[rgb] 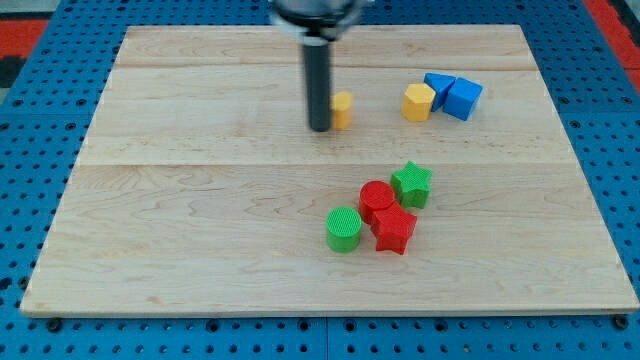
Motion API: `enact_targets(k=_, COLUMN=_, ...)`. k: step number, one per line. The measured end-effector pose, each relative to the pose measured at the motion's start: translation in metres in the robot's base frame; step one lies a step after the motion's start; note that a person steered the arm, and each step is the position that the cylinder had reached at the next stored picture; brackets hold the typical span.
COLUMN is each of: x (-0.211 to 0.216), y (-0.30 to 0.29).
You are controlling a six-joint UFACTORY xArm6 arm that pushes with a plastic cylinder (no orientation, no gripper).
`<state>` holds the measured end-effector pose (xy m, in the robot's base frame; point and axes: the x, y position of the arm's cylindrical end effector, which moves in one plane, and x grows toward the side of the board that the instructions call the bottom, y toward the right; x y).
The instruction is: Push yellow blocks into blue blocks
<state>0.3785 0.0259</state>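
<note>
One yellow hexagonal block (419,102) already touches a blue triangular block beside a blue cube; another yellow block (342,110), near the middle of the board, remains, my tip (320,129) touching its left. No fingers exist.

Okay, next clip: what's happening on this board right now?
A single arm with a dark rod is pushing blocks on a wooden board. My tip sits at the view's left side of a yellow block, apparently touching it. Further to the view's right, another yellow block already rests against one of two blue blocks. Lower down, a green cylinder, red cylinder, red star and green star sit clustered, away from my tip.
</note>
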Motion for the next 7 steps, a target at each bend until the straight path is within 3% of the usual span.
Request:
enact_targets(k=1, x=-0.017, y=0.019)
enact_targets(k=2, x=-0.019, y=-0.053)
enact_targets(k=3, x=-0.035, y=-0.058)
enact_targets(k=4, x=-0.047, y=0.009)
enact_targets(k=7, x=-0.049, y=0.040)
